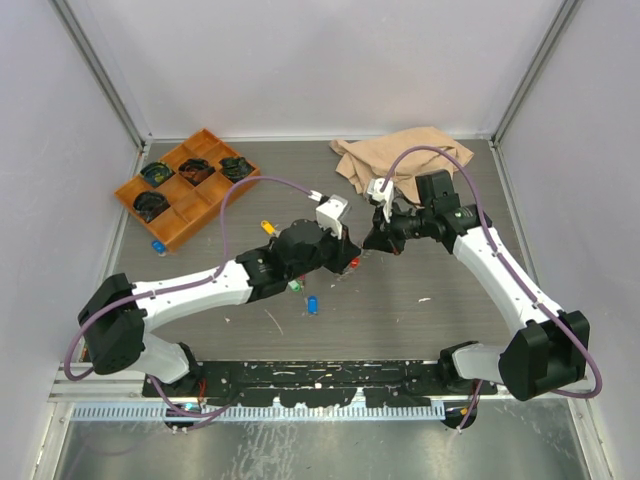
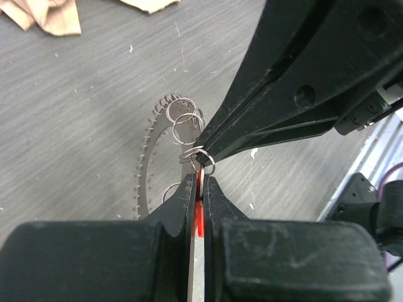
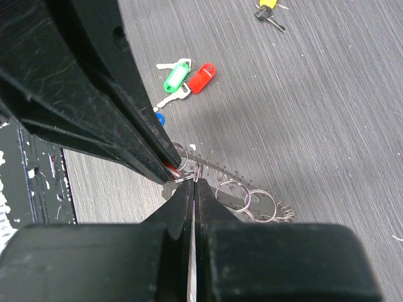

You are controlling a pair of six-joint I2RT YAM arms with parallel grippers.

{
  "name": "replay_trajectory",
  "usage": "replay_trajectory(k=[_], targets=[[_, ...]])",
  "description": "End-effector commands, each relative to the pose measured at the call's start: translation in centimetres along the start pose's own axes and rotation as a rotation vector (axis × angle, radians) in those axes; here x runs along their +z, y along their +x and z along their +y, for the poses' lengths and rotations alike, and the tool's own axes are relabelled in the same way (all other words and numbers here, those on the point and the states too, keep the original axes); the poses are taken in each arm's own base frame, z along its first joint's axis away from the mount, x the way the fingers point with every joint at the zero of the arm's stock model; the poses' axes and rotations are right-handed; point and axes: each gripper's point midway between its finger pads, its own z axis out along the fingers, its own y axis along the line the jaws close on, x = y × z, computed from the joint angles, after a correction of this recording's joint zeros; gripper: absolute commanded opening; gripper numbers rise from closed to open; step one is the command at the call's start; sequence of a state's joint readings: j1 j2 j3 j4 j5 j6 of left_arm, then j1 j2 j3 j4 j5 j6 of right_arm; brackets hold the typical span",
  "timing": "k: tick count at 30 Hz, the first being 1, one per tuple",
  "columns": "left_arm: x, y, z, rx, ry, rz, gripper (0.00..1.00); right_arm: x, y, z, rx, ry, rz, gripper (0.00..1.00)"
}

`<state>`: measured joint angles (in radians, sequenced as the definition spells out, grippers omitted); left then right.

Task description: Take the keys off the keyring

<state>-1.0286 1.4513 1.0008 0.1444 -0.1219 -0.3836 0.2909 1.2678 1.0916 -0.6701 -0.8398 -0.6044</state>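
Clamping the red key (image 2: 199,217) edge-on between shut fingers, the left pincer (image 2: 199,181) is probably readying to pull it free. The right pincer (image 3: 192,184) is pinching together on the keyring (image 3: 252,189) rim, beside a small split ring (image 3: 232,192), likely bracing it against that pull. The keyring is sitting right at both tips. A green key (image 3: 176,77) and a second red key (image 3: 202,77) are lying loose beyond the right pincer. No legible writing is showing.

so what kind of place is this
Probably a robot lab test cell: white walls on aluminium frame posts around a table, left arm and right arm bolted at its near edge, an orange sorting tray.
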Motion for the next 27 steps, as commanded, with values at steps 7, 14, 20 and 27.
replay_trajectory(k=[7,14,20,27], targets=[[-2.9,-3.5,-1.9,-0.206,0.212,0.081,0.0,-1.1,-2.2,2.5,-0.183,-0.061,-0.11,0.01],[-3.4,-3.5,-2.2,-0.27,0.269,0.122,0.0,-0.8,-2.0,3.1,-0.21,-0.093,-0.102,0.01],[-3.8,-3.1,-2.5,-0.33,0.333,0.155,0.0,-0.7,-1.7,3.1,-0.219,-0.097,-0.096,0.01],[-4.5,-2.4,-3.0,-0.364,0.386,0.192,0.02,-0.5,-1.5,3.3,-0.228,-0.109,-0.09,0.01]])
